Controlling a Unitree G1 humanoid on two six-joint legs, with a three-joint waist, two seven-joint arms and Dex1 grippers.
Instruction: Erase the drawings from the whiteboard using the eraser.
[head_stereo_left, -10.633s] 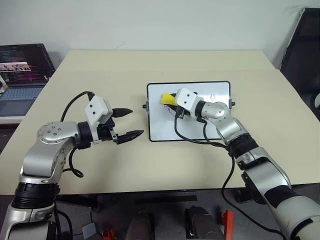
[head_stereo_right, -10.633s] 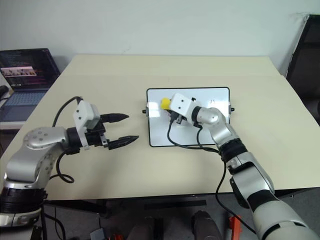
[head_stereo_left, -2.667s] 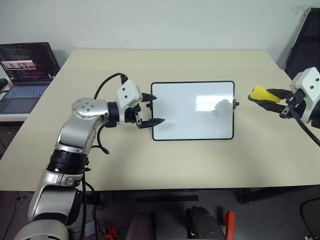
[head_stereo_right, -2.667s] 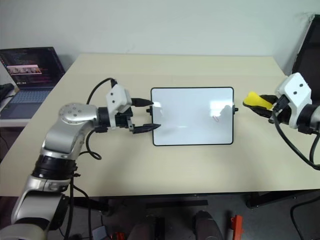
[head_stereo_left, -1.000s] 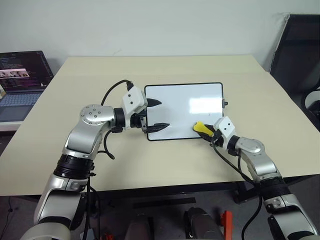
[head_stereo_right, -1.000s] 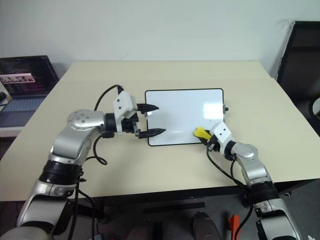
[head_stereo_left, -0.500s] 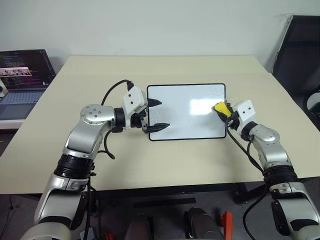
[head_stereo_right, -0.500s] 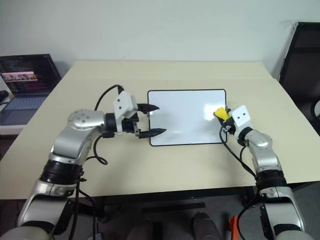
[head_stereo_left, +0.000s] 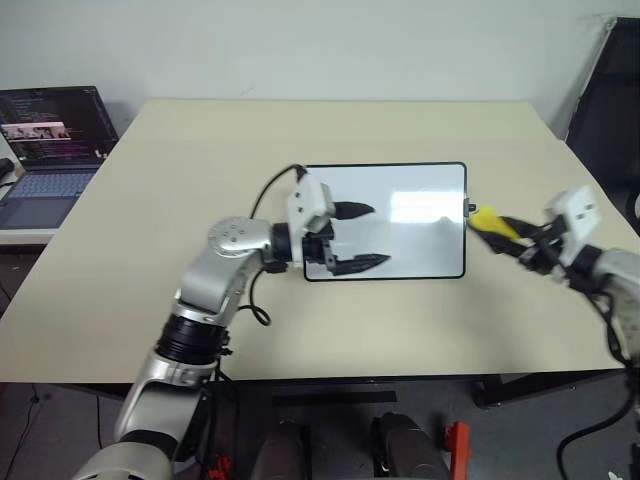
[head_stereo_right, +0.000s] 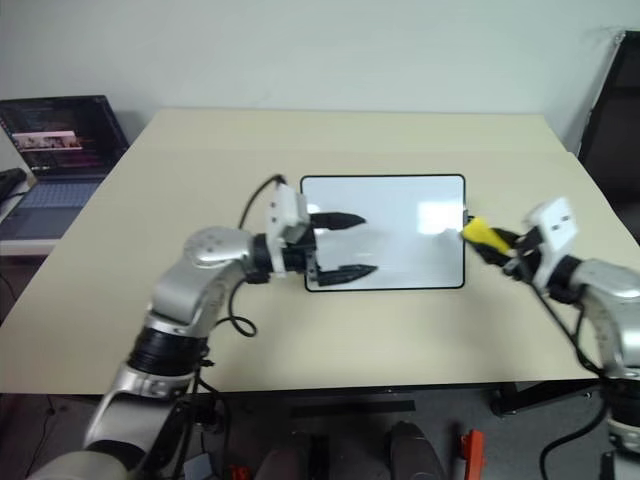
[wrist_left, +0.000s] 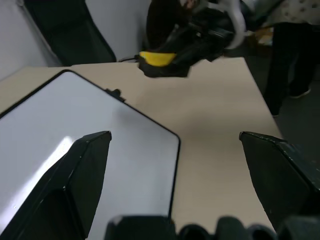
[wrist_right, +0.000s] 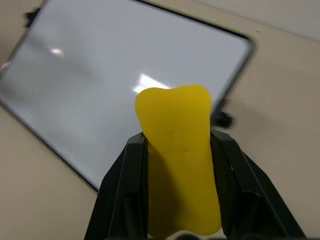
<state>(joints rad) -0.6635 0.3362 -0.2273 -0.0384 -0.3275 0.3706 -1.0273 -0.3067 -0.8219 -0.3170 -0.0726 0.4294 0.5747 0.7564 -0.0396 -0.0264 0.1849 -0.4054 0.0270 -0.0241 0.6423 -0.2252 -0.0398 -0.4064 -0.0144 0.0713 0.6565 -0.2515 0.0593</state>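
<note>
The whiteboard (head_stereo_left: 415, 240) lies flat in the middle of the tan table. Its face looks plain white, and the drawings are gone. My left gripper (head_stereo_left: 379, 235) is open and points right, its two black fingers spread over the board's left part. My right gripper (head_stereo_left: 503, 230) hovers just beyond the board's right edge, shut on the yellow eraser (head_stereo_left: 487, 220). The right wrist view has the eraser (wrist_right: 176, 145) clamped between the fingers (wrist_right: 125, 190), with the whiteboard (wrist_right: 110, 70) beyond it. In the left wrist view the eraser (wrist_left: 156, 58) hangs past the whiteboard's (wrist_left: 75, 140) far corner.
An open laptop (head_stereo_left: 45, 140) sits on a low surface off the table's left end. A black chair (head_stereo_left: 605, 90) stands at the far right. Bare table (head_stereo_left: 300, 330) surrounds the board. A person's dark trousers (wrist_left: 285, 60) show beyond the table's right end.
My right gripper has lifted the eraser off the board's right side and carried it out past the right edge. My left gripper has slid right over the board's left part.
</note>
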